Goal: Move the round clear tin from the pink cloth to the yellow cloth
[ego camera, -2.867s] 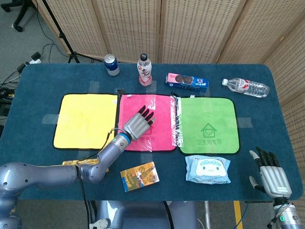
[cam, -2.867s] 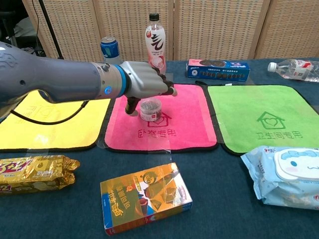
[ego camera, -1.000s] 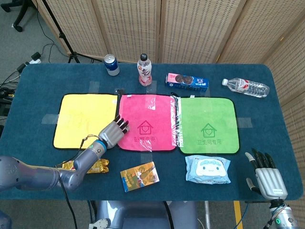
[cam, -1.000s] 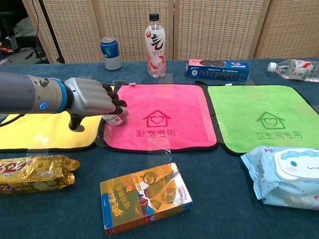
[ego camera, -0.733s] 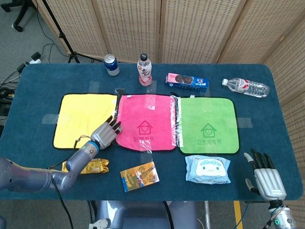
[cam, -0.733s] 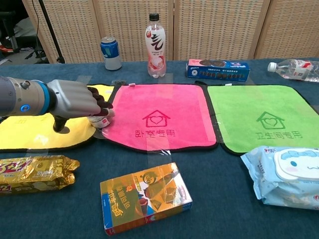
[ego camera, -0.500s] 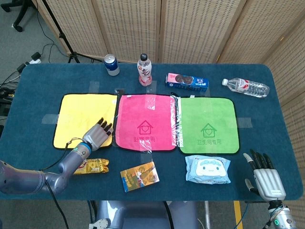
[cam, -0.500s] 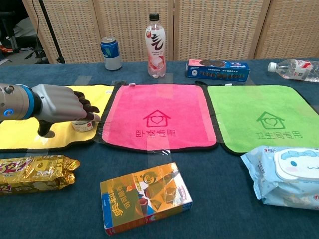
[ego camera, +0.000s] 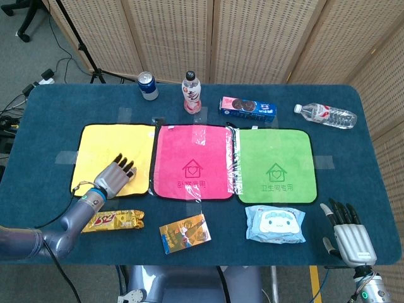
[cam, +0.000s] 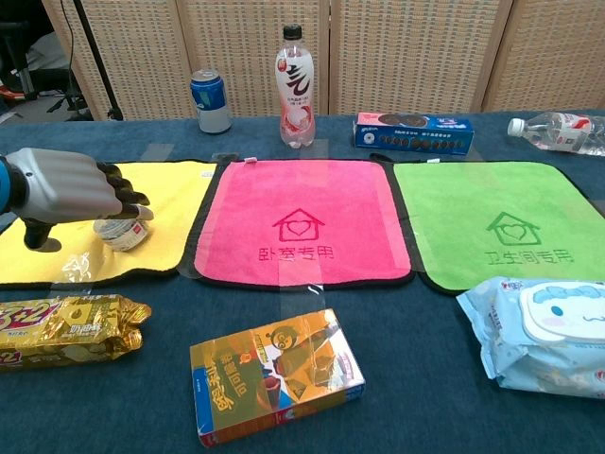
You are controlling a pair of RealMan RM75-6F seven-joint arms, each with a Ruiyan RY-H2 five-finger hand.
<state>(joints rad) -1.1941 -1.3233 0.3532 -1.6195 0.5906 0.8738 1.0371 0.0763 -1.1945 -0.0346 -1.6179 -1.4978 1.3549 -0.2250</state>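
While the left hand (cam: 71, 196) grips the round clear tin (cam: 123, 230) from above, fingers curled over its top, the tin sits low over the right part of the yellow cloth (cam: 165, 203), left of the pink cloth (cam: 302, 222); contact with the cloth cannot be told. Near-left lies a gold snack pack (cam: 66, 326). Right hand (ego camera: 351, 237) hangs released, fingers apart, off the table's near-right corner.

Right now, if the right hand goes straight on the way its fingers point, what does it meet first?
The right hand points away from the robot over bare table. The way looks free up to the lying water bottle, probably the first thing met; depth is unclear.
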